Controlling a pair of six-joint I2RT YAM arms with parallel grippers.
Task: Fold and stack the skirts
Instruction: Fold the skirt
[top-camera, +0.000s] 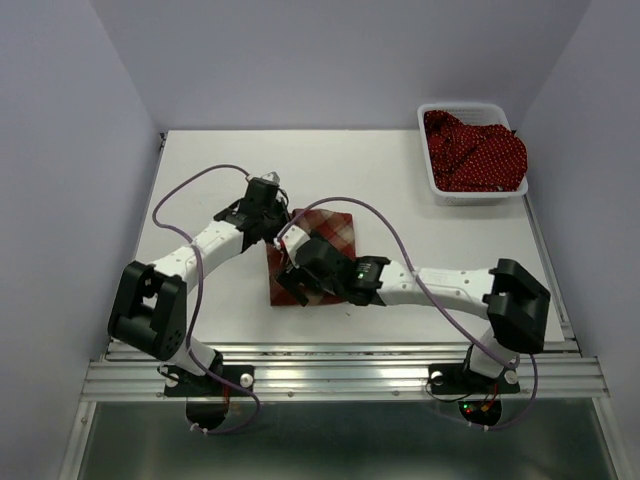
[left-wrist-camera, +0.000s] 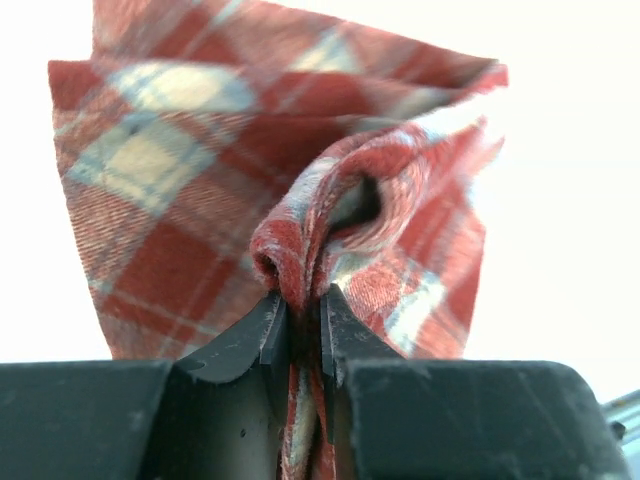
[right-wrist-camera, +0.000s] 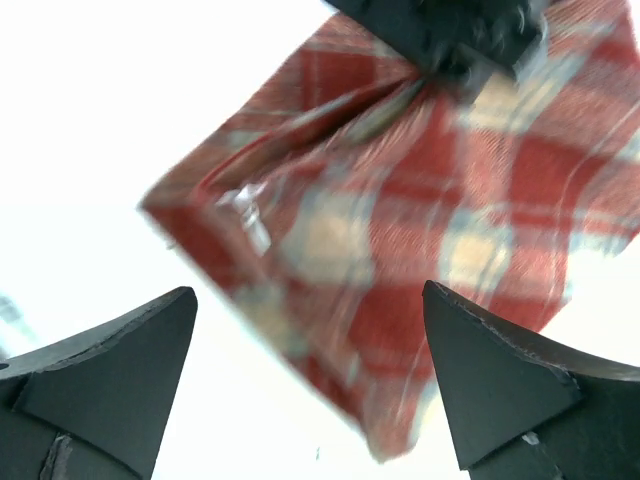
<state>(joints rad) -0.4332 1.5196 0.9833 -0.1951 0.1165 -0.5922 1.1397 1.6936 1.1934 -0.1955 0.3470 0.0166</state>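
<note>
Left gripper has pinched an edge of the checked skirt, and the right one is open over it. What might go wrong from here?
1. The left gripper holds only a small bunched pucker of the checked skirt. A pull may slip it free or drag the layers unevenly, skewing the fold.
2. The right gripper hangs open above the cloth and pins nothing, so the whole skirt may slide across the table instead of folding.

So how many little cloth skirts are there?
2 distinguishable: a red-and-cream checked cloth skirt mid-table, and dark red white-dotted cloth heaped in the white plastic basket, maybe hiding more.
</note>
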